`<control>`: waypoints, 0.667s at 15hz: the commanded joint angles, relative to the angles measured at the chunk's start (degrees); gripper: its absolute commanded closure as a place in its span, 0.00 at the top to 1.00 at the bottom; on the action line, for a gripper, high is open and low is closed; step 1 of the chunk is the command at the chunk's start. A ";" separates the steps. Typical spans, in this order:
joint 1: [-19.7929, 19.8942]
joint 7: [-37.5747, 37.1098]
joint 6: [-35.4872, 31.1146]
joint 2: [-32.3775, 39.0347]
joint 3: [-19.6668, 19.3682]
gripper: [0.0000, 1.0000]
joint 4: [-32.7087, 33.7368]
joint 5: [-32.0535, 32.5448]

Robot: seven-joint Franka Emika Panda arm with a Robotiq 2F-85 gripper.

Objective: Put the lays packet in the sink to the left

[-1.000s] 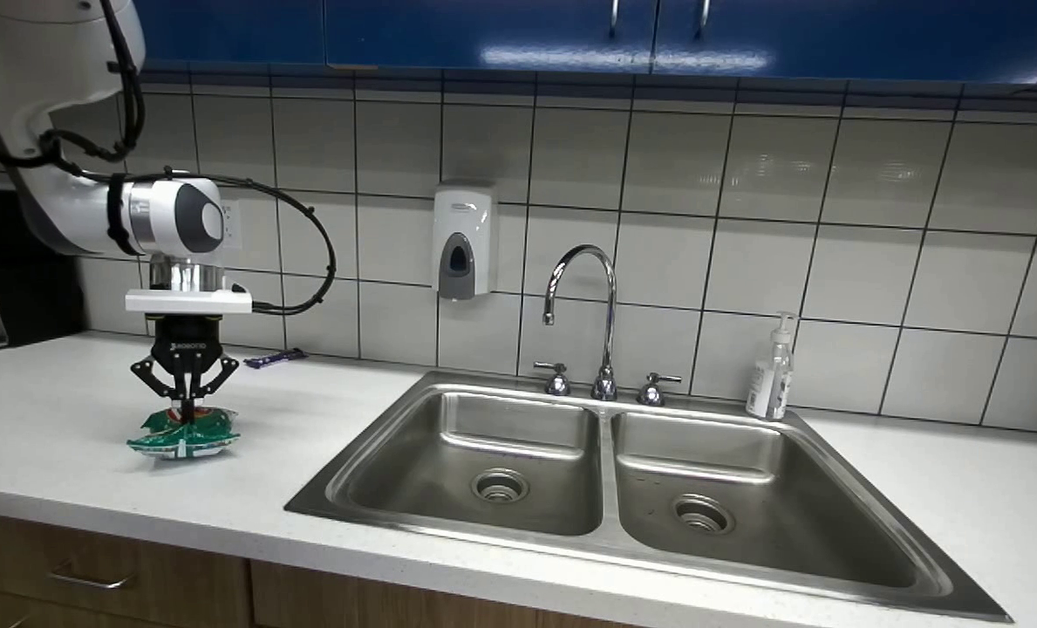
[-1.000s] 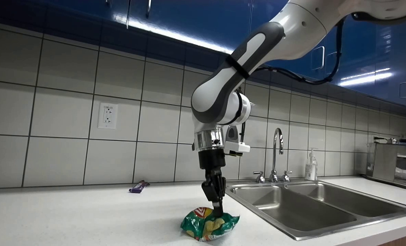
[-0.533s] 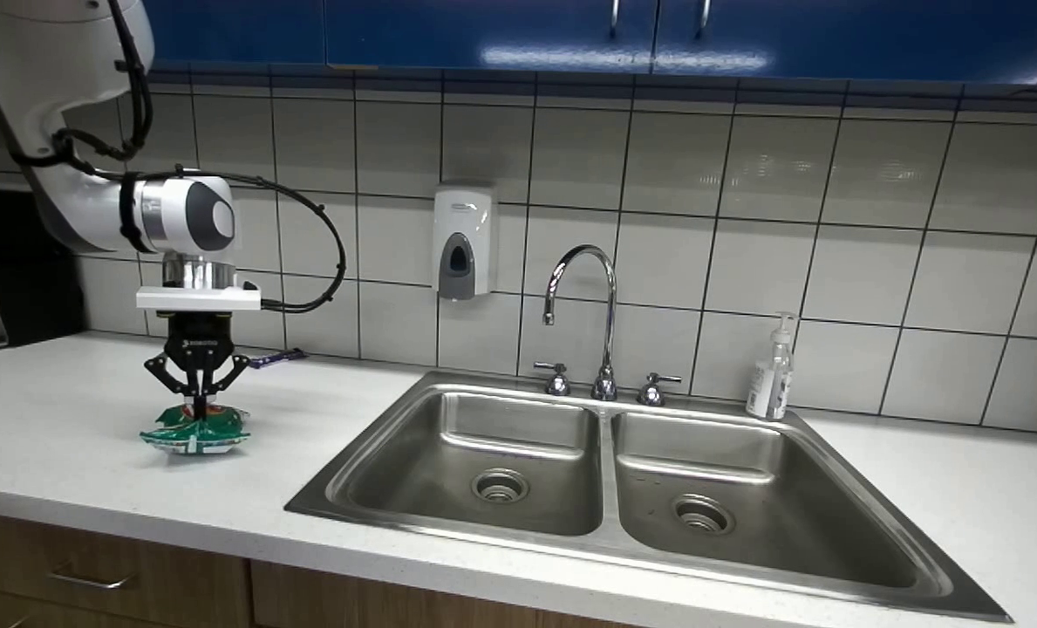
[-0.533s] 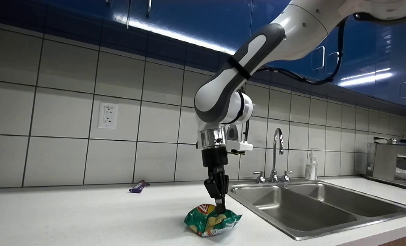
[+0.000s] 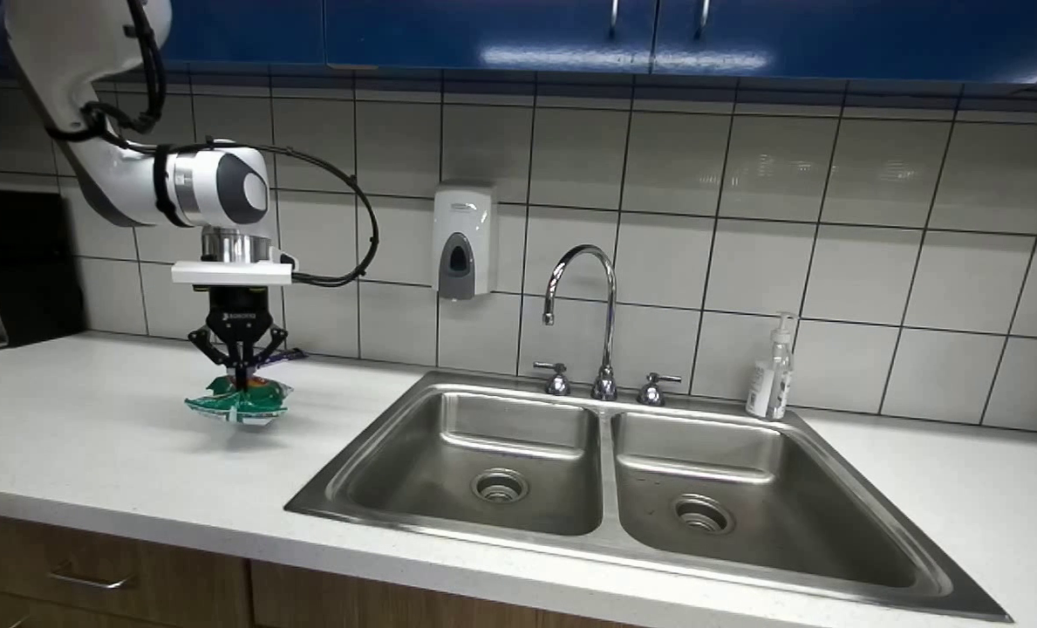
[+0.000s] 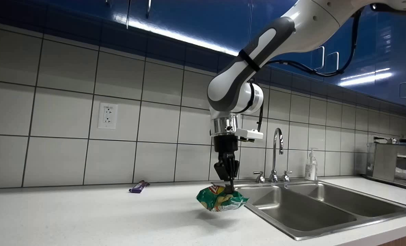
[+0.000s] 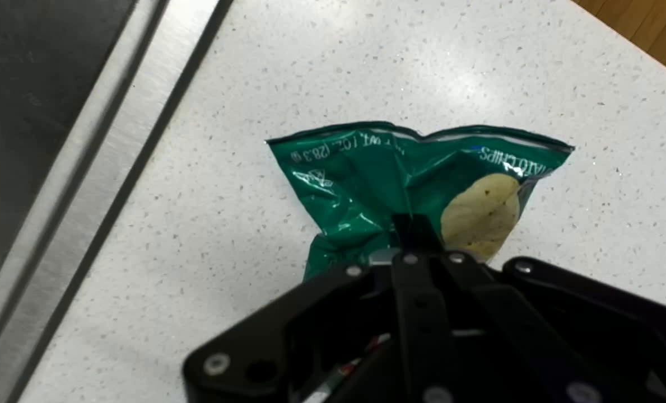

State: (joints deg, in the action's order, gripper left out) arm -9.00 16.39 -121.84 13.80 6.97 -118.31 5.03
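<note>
The green Lays packet hangs pinched in my gripper in both exterior views, packet (image 5: 267, 399) and packet (image 6: 210, 199), a little above the white counter with its shadow below. My gripper (image 5: 241, 382) is shut on the packet's middle; the fingertips also show in an exterior view (image 6: 229, 188) and in the wrist view (image 7: 414, 232). The packet (image 7: 355, 173) is creased around the fingers there, its rear part hidden by the gripper. The steel double sink (image 5: 606, 471) lies to the right of the packet in both exterior views. Its rim (image 7: 114, 120) crosses the wrist view's left side.
A tall faucet (image 5: 610, 323) with two handles stands behind the sink. A pump bottle (image 5: 771, 379) stands at the sink's back corner. A purple wrapper (image 6: 139, 187) lies near the wall. A dispenser (image 5: 464, 240) hangs on the tiles. Blue cabinets (image 5: 492, 30) are overhead.
The gripper has risen with the packet and moved right, nearer the sink, in both exterior views. The packet has come up off the counter and its shadow has spread.
</note>
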 commanded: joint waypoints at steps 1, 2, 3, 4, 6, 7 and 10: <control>0.70 -3.57 1.27 -4.22 -0.23 0.00 -2.14 1.34; 0.83 -4.24 1.12 -4.90 -0.49 0.00 -2.71 1.51; 1.02 -5.08 1.06 -5.80 -0.84 0.00 -3.46 1.64; 1.31 -5.49 1.05 -6.57 -1.20 0.00 -4.20 1.40; 1.87 -6.66 0.99 -8.18 -2.00 0.00 -5.94 1.42; 2.25 -7.13 0.98 -9.02 -2.42 0.00 -6.95 1.48; 3.50 -8.41 1.28 -11.10 -3.80 0.00 -9.81 2.17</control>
State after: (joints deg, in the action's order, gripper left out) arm -6.99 10.74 -121.56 6.90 3.71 -124.07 5.32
